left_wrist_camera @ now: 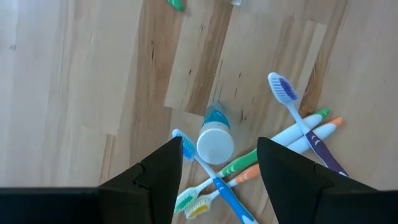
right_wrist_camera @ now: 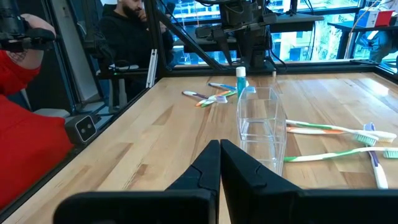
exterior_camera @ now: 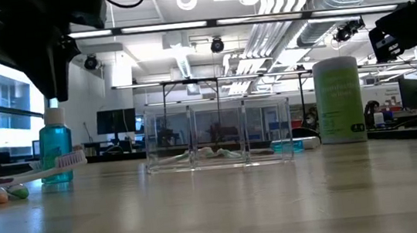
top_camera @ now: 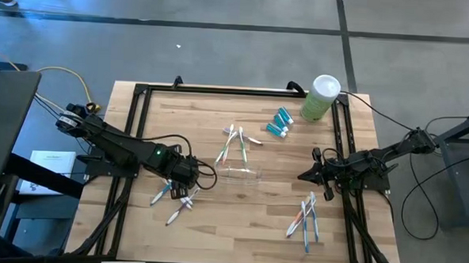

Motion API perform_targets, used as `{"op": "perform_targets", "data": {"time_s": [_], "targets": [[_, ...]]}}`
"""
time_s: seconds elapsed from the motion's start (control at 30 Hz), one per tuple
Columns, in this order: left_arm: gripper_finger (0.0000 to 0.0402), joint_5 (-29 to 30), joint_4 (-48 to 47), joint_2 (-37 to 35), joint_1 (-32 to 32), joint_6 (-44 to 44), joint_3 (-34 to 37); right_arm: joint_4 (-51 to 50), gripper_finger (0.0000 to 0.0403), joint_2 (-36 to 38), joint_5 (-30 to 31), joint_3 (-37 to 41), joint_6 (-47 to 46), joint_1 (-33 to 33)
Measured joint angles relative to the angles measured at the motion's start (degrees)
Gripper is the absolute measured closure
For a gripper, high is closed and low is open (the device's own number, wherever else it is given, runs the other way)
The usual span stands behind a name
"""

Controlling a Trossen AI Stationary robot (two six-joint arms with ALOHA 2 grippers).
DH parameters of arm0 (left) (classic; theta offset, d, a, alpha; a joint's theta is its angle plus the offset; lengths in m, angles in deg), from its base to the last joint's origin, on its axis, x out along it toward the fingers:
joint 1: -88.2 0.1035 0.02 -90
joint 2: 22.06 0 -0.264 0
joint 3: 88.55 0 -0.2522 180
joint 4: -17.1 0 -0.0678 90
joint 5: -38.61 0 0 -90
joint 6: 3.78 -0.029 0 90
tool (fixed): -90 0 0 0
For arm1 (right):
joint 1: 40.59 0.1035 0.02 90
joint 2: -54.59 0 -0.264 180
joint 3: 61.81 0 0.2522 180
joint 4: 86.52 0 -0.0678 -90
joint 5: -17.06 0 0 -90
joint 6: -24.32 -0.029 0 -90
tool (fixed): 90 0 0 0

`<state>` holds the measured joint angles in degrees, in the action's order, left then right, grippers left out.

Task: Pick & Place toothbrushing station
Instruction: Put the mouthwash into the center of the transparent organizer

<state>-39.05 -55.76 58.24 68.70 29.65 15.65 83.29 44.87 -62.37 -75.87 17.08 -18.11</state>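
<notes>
The clear see-through cup (top_camera: 239, 173) stands mid-table, its base on the wood. My left gripper (left_wrist_camera: 221, 144) hangs open, pointing down over a small blue white-capped tube (left_wrist_camera: 215, 142) that stands upright on the table among several toothbrushes (left_wrist_camera: 298, 130). Its fingers stand on either side of the tube, above it, touching nothing. More toothbrushes (top_camera: 232, 143) lie flat beyond the cup, and others (top_camera: 306, 218) lie at the near right. Blue tubes (top_camera: 280, 123) lie near the far edge. My right gripper (right_wrist_camera: 219, 155) waits shut, level, right of the cup (right_wrist_camera: 261, 124).
A tall pale-green canister with a white lid (top_camera: 319, 97) stands at the far right corner. A black frame (top_camera: 141, 92) runs around the tabletop. People sit beyond the table's left side in the right wrist view. Bare wood shows along the near middle.
</notes>
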Motion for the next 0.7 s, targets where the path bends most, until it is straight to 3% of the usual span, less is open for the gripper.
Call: {"op": "perform_targets", "data": {"time_s": [0.7], "targets": [[0.0204, -0.7, 1.9, 0.5, 0.5, -0.6, 1.1, -0.1, 0.0400, 0.0, 0.0, 0.0, 0.0, 0.0]]}}
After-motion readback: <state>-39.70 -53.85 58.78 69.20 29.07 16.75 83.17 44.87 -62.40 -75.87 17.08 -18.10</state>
